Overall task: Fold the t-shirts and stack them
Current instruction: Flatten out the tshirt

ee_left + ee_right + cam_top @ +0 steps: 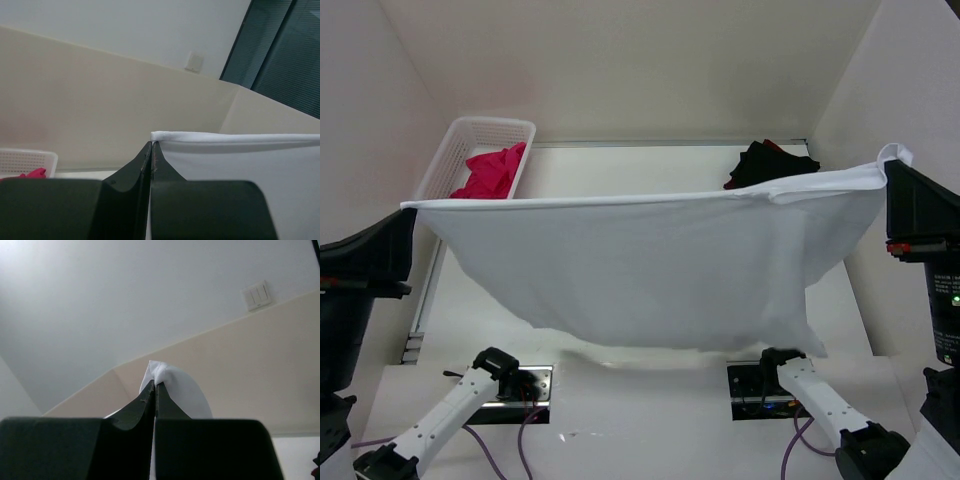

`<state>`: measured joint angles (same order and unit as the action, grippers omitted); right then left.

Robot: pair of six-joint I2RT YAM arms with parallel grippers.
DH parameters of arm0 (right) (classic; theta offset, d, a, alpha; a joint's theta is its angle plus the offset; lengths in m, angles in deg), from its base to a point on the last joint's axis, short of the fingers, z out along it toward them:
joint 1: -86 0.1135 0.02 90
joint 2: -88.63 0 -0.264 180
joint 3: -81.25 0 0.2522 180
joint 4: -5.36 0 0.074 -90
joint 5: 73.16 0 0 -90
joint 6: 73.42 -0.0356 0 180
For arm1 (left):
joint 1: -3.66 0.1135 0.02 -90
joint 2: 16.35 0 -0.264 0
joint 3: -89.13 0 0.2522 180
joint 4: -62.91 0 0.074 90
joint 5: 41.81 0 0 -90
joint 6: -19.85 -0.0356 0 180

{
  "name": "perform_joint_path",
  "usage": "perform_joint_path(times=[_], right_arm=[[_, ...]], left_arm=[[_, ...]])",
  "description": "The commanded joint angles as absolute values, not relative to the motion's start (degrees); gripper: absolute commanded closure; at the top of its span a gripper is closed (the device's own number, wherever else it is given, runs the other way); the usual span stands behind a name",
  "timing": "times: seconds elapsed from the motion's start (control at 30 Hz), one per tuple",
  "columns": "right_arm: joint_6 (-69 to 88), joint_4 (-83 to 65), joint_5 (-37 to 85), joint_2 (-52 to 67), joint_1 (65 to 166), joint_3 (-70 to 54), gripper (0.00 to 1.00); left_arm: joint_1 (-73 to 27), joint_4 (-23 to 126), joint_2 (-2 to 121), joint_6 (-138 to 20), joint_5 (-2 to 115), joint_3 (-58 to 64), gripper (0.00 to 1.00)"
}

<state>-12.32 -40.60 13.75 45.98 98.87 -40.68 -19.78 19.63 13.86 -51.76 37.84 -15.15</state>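
A white t-shirt (650,265) hangs stretched wide in the air between my two grippers, its lower edge drooping toward the table. My left gripper (408,210) is shut on its left corner (165,136). My right gripper (888,165) is shut on its right corner (165,372). A pink-magenta t-shirt (490,172) lies bunched in the white mesh basket (455,145) at the back left. A black t-shirt (770,162) with a bit of dark red on top lies crumpled at the back right, partly hidden behind the white one.
The white table (650,400) lies under the hanging shirt. Beige walls close in the back and both sides. The arm bases and purple cables (520,430) sit at the near edge.
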Motion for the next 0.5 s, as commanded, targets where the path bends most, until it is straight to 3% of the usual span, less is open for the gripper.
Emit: perform_joint_path(times=[0.0,0.47], right_arm=[[-11.72,-42.31,10.06,43.06,98.4,-37.6,1.0],[-19.6,-23.47,7.87,36.3,98.4,4.98,1.0]], left_arm=[[-19.19,20.41,16.18,-51.52,33.87,-13.86,1.0],[-19.19,33.13,28.05,-44.65,32.97,14.15,1.0]])
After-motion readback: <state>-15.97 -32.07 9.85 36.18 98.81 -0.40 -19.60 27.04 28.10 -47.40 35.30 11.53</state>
